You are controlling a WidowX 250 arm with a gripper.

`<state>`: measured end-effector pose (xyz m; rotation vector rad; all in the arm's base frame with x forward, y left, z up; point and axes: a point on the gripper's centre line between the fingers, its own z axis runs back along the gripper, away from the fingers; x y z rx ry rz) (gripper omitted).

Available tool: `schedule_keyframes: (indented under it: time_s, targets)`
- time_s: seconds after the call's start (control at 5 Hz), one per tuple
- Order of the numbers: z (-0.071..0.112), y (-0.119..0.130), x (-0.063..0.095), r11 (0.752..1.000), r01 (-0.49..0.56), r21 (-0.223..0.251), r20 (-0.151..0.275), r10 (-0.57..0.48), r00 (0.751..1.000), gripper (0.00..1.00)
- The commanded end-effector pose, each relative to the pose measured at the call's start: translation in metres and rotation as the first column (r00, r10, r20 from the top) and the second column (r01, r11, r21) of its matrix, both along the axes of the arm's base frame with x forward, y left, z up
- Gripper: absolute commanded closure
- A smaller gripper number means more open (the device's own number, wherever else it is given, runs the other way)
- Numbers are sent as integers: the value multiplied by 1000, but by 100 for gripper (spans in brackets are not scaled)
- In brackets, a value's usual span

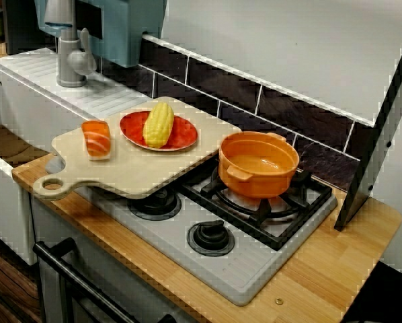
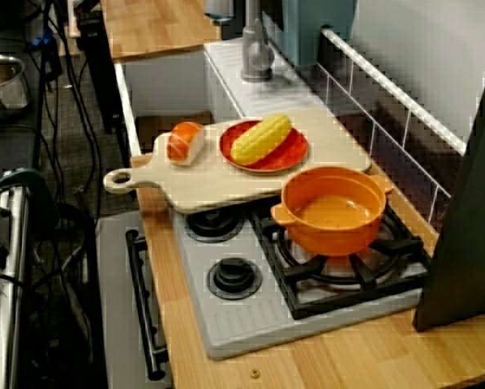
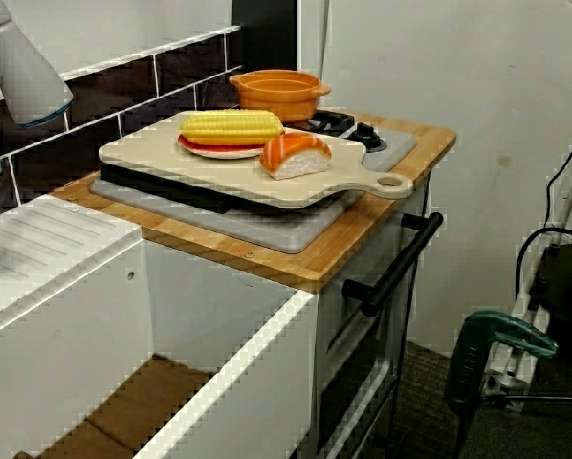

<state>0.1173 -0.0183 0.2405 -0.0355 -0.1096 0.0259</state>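
No gripper shows in any view. A pale wooden cutting board point(image 1: 140, 171) point(image 2: 218, 182) point(image 3: 200, 163) lies over the stove's left burners, its holed handle jutting past the counter's front edge. On it a red plate point(image 1: 184, 134) point(image 2: 287, 154) carries a yellow corn cob point(image 1: 158, 124) point(image 2: 261, 138) point(image 3: 231, 125). A salmon sushi piece point(image 1: 97, 138) point(image 2: 185, 143) point(image 3: 295, 154) sits on the board beside the plate, toward the handle. An empty orange two-handled pot point(image 1: 255, 183) point(image 2: 332, 235) point(image 3: 278, 96) stands on the black grate next to the board.
The grey stove top point(image 1: 241, 266) has a bare front burner point(image 1: 210, 237). A grey faucet point(image 1: 70, 57) point(image 2: 257, 49) stands by the sink point(image 3: 152, 382). A dark slanted panel point(image 1: 379, 114) leans at the counter's right end. An oven handle point(image 3: 391, 268) sticks out below.
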Motion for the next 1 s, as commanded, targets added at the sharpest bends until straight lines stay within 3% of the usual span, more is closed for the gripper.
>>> schedule_keyframes:
  time_s: [0.0, 0.4, 0.6, 0.8]
  targets:
    - [0, 0, 0, 1000, 0, 0, 0, 0, 1000, 0]
    - [0, 0, 0, 1000, 0, 0, 0, 0, 1000, 0]
    - [0, 3, 2, 998, -41, -37, -30, 40, 999, 0]
    - [-8, 5, 6, 998, -67, -20, -27, 66, 997, 0]
